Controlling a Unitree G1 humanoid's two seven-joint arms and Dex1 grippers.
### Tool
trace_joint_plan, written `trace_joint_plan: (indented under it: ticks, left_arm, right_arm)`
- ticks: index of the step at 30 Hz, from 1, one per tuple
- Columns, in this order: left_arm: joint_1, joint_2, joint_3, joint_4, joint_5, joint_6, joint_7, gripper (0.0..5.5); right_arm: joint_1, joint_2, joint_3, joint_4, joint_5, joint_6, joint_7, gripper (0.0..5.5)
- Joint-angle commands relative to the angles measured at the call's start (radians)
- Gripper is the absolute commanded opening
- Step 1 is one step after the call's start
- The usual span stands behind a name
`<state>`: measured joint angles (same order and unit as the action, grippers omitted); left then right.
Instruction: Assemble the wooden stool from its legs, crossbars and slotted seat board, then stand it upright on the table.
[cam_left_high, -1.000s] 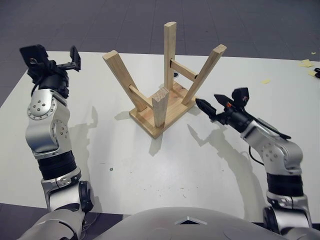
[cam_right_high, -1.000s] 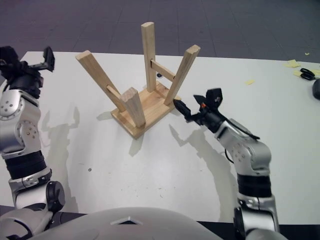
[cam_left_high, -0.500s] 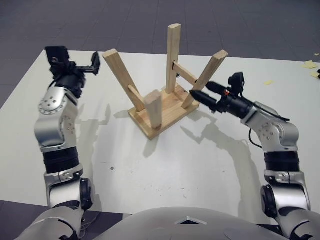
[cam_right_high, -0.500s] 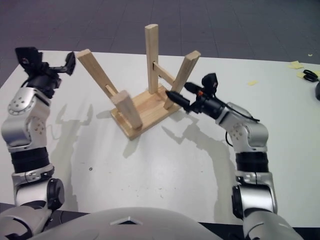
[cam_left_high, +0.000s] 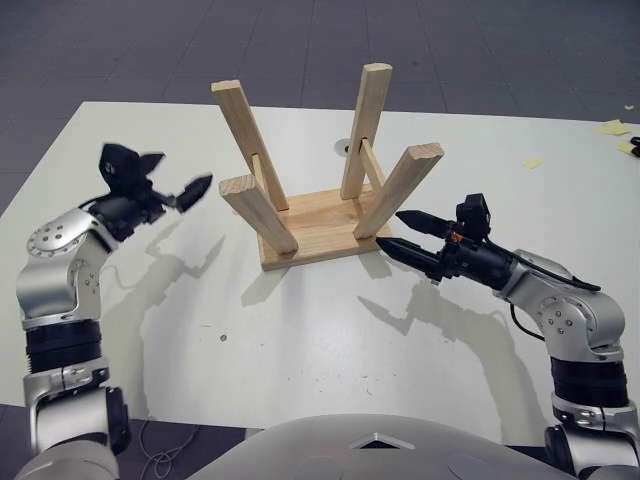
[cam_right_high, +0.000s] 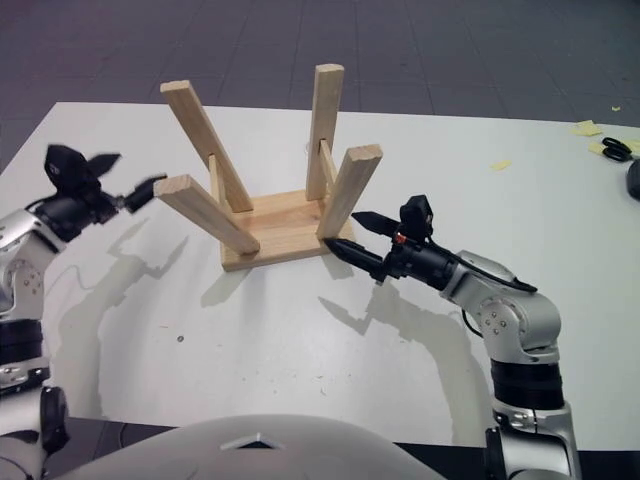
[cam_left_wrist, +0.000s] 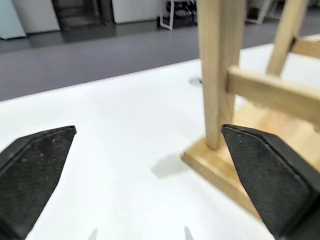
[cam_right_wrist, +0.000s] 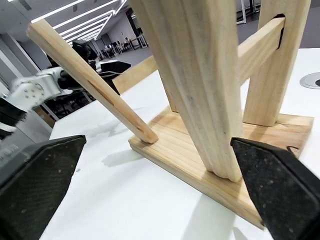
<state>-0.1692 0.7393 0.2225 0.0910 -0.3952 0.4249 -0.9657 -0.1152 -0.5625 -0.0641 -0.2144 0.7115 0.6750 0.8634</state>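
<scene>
Stool (cam_left_high: 318, 228) upside down; left gripper (cam_left_high: 177, 176), right gripper (cam_left_high: 394, 229) fingers spread. We should clamp opposite legs (cam_left_high: 400, 190), flip slowly.

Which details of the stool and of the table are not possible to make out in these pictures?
1. Seat board, lower face: eye views, hidden because it lies flat on the table.
2. Tops of the nearest legs: both wrist views, cut off by the upper edge.
3. Dark object at the table's right side: right eye view, cut off by the picture's edge.
</scene>
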Motion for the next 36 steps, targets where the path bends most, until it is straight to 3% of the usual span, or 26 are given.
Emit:
trace_joint_plan:
  ticks: [1, 8, 14, 21, 36]
  left_arm:
    - [0.006, 0.121, -0.129, -0.047, 0.051, -0.04, -0.187, 5.39]
    - [-0.171, -0.011, -0.318, -0.034, 0.11, -0.133, -0.224, 5.39]
    - [-0.219, -0.075, -0.393, 0.073, 0.165, -0.223, -0.241, 5.39]
    - [-0.257, -0.122, -0.428, 0.165, 0.209, -0.284, -0.231, 4.29]
    - [-0.236, -0.144, -0.433, 0.195, 0.212, -0.266, -0.226, 1.71]
  right_arm:
    - [-0.088, -0.027, 0.051, 0.162, -0.186, -0.189, 0.023, 5.4]
    - [-0.178, -0.003, 0.153, 0.35, -0.297, -0.336, 0.169, 5.4]
    - [-0.282, 0.013, 0.209, 0.526, -0.389, -0.477, 0.273, 5.4]
    - [-0.388, 0.057, 0.245, 0.694, -0.467, -0.595, 0.336, 5.4]
    - [-0.279, 0.034, 0.268, 0.483, -0.431, -0.429, 0.421, 3.06]
